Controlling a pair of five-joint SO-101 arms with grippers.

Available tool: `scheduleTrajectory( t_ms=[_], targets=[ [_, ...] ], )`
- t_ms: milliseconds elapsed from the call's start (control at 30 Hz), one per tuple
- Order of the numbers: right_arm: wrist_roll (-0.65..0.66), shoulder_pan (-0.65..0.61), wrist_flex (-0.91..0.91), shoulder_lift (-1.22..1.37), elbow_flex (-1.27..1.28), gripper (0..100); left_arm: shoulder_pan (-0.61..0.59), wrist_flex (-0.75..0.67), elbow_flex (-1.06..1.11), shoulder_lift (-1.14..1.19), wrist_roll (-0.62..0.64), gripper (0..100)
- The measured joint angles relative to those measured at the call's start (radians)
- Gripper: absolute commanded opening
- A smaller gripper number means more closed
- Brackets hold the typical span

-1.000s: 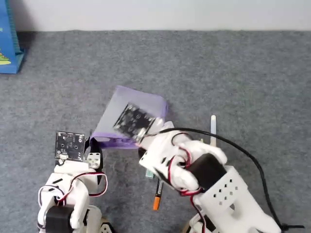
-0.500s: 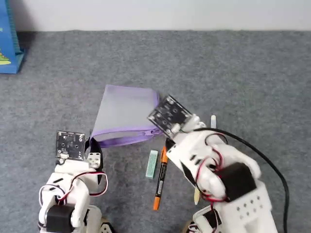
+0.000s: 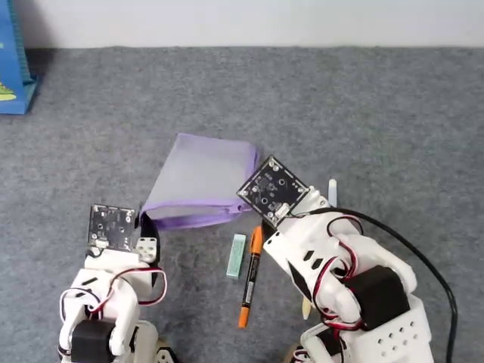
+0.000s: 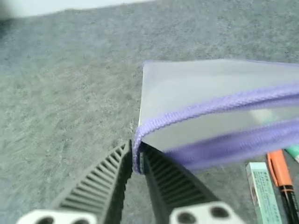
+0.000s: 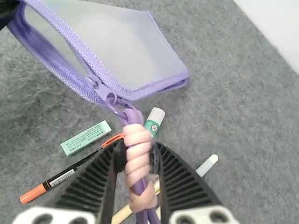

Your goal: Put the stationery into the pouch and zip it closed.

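The purple pouch (image 3: 203, 178) lies mid-carpet, translucent with a purple zip band. My left gripper (image 4: 135, 161) is shut on the pouch (image 4: 205, 100) at its near left corner, and the high view shows it there too (image 3: 145, 224). My right gripper (image 5: 136, 148) is shut on the pink-and-purple zip pull cord (image 5: 136, 140), at the pouch's right end where the slider (image 5: 96, 84) sits. Loose on the carpet lie a green eraser (image 3: 237, 255), an orange marker (image 3: 248, 281), a white pen (image 3: 331, 190) and a small green-and-white tube (image 5: 153, 121).
A blue box (image 3: 11, 68) stands at the far left edge by the wall. A pale wooden stick (image 3: 306, 306) lies under the right arm (image 3: 340, 272). Bare grey carpet (image 3: 378, 121) stretches beyond and to the right of the pouch.
The right arm swung from over the pouch to its right end, drawing the zip pull along. The pouch shifted a little. The eraser and marker came fully into sight. The left arm stayed put.
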Motion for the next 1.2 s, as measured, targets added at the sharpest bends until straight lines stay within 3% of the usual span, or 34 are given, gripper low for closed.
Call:
scheduleTrajectory(
  t_ms=[200, 567, 667, 800, 1000, 1200],
  targets=[
    [0.000, -0.020, 0.025, -0.012, 0.000, 0.9, -0.002, -0.055, 0.057, 0.000, -0.009, 22],
    [0.000, -0.130, 0.106, -0.233, 0.000, 0.9, 0.023, -0.137, 0.114, 0.000, -0.008, 22],
    [0.000, -0.129, 0.109, -0.233, 0.000, 0.9, 0.057, -0.137, 0.137, 0.000, -0.008, 18],
    [0.000, -0.129, 0.109, -0.233, 0.000, 2.1, 0.057, -0.137, 0.137, 0.000, -0.008, 1],
    [-0.048, -0.115, 0.109, -0.221, 0.000, 22.8, 0.037, -0.044, 0.055, 0.000, -0.023, 1],
    [-0.126, 0.025, 0.109, -0.239, -0.002, 20.4, -0.041, 0.014, -0.005, 0.000, -0.029, 1]
  ],
)
